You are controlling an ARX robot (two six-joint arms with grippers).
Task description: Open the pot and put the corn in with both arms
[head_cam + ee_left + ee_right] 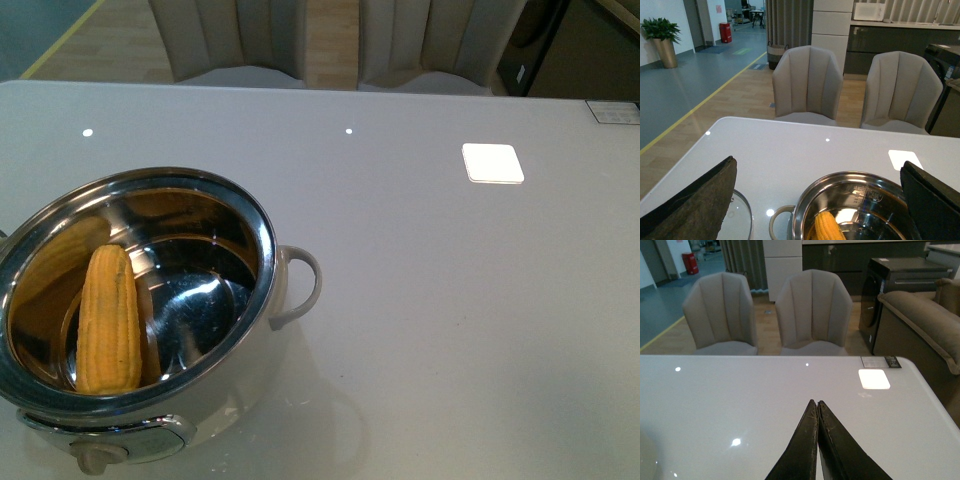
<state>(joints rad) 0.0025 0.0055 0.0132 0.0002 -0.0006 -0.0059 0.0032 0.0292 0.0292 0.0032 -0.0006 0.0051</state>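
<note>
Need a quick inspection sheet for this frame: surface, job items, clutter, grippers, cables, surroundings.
Surface: white glossy table, light glare spots.
Job's things: pot open; corn lying inside it; glass lid on the table beside the pot.
Clutter: small label at the table's far edge.
Grippers: left gripper open, above the pot; right gripper shut, empty.
Cables: nothing seen.
Surroundings: two beige chairs, sofa, potted plant.

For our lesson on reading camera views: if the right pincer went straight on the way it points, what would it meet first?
Probably nothing soon: the shut black right pincer points along the bare glossy white table toward the two beige padded chairs beyond. Depth is unclear.
</note>
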